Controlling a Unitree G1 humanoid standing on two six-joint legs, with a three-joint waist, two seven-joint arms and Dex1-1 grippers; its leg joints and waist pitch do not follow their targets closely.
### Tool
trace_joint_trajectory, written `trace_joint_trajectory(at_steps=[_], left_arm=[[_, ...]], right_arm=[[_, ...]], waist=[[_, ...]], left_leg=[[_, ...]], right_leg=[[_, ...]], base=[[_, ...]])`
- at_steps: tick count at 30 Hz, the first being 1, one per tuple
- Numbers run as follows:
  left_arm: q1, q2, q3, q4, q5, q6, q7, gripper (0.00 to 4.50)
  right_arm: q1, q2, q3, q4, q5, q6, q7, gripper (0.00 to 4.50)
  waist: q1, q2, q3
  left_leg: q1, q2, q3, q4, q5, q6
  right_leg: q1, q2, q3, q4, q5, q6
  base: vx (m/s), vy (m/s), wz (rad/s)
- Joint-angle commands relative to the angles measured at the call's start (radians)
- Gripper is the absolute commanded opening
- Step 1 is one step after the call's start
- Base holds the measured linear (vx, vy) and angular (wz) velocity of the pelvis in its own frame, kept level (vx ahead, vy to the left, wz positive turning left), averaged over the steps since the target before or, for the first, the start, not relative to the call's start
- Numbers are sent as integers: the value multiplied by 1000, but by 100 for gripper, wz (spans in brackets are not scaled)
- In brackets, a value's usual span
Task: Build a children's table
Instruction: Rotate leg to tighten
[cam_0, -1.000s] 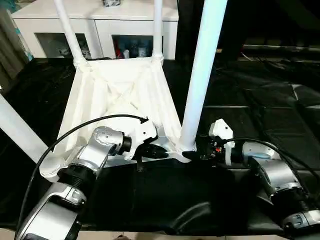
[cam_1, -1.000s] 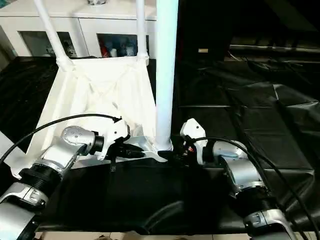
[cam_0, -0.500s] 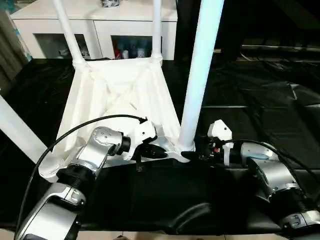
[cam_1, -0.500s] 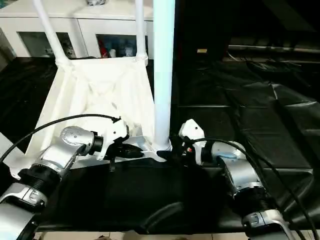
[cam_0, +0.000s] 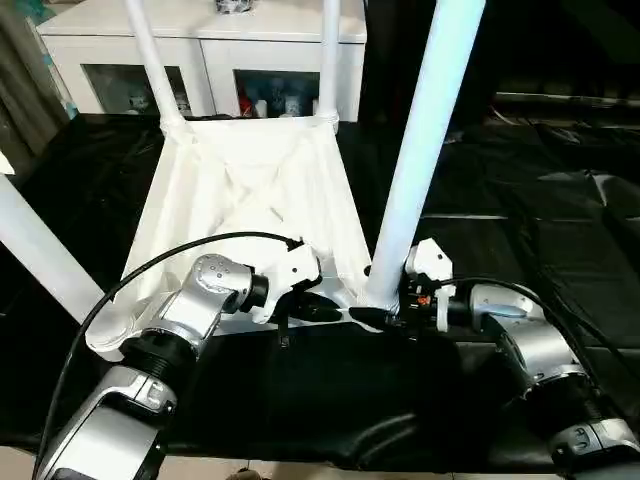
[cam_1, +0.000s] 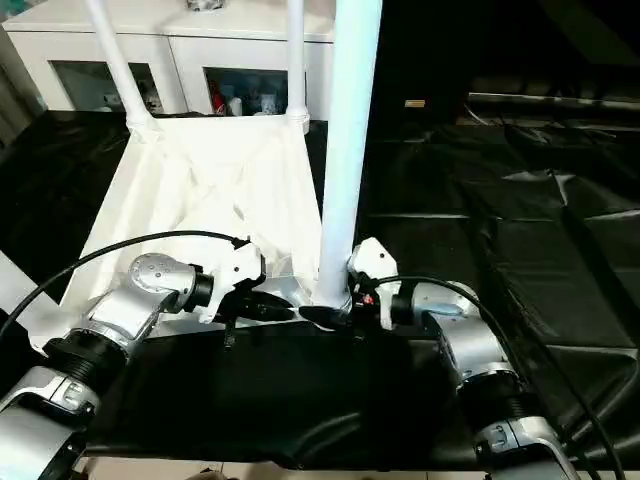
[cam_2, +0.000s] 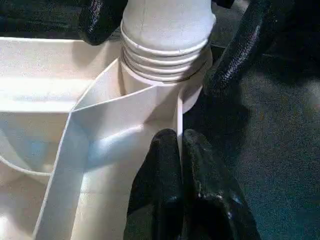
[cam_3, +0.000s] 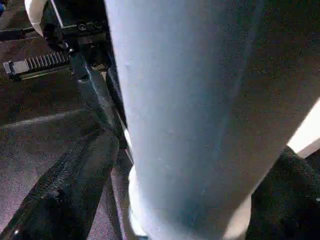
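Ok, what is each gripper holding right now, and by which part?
The left gripper is shut on the tabletop's near rim beside the corner socket. The right gripper straddles the leg's base, fingers spread, gripping nothing.

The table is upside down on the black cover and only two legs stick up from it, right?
Not quite. The table is upside down on the black cover, but four legs stick up: two at the far corners, one at each near corner. The left eye view shows all four.
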Motion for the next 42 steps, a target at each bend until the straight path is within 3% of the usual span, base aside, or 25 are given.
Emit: trace_joint_trajectory(at_steps=[1,8,16,27,29,32,34,38,42], left_arm=[[21,-3,-27,-10,10,-4,-23,0],[20,-3,-27,-8,10,-1,-23,0],[22,-1,-28,-8,11,2,-23,0],[19,-8,-21,3,17,9,3,0],[4,-37,-7,44,48,12,119,0],[-6,-79,13,71,55,33,219,0],[-16,-143,22,92,72,76,342,0],[-37,-261,39,122,83,126,525,0],[-53,-342,20,148,119,117,623,0]], right_arm=[[-7,-8,4,17,-9,-11,4,408],[-11,-4,3,25,-6,-4,10,369],[-13,-3,2,38,-8,-13,6,285],[-8,16,-14,58,-15,-8,-53,270],[-15,51,-40,110,-54,-30,-208,270],[-15,91,-65,138,-67,-31,-332,269],[-21,155,-100,174,-89,-9,-531,269],[-44,259,-154,218,-87,54,-787,269],[-63,301,-120,250,-127,22,-831,269]], waist=[[-1,-13,-63],[0,-13,-64],[3,-12,-65],[4,-10,-64],[-2,-5,-58],[-18,-9,-51],[-28,-9,-50],[-45,-11,-49],[-46,-13,-51]], left_leg=[[13,39,-14,-66,-179,66],[13,38,-13,-65,-176,68],[14,39,-13,-65,-168,70],[14,39,-13,-65,-179,64],[15,37,-16,-71,-220,43],[25,34,-20,-76,-315,2],[23,34,-23,-80,-324,-13],[25,28,-26,-79,-355,-10],[26,26,-25,-78,-354,17]], right_leg=[[52,-51,38,-58,-182,-241],[52,-51,37,-58,-181,-243],[52,-51,37,-56,-171,-245],[51,-51,37,-57,-174,-248],[48,-53,38,-66,-241,-232],[42,-54,37,-87,-412,-184],[40,-52,37,-88,-434,-169],[34,-50,33,-103,-500,-138],[33,-50,30,-111,-504,-121]], base=[[0,0,0],[0,0,0],[0,0,0],[0,0,0],[0,0,0],[0,0,0],[0,0,0],[0,0,0],[0,0,0]])
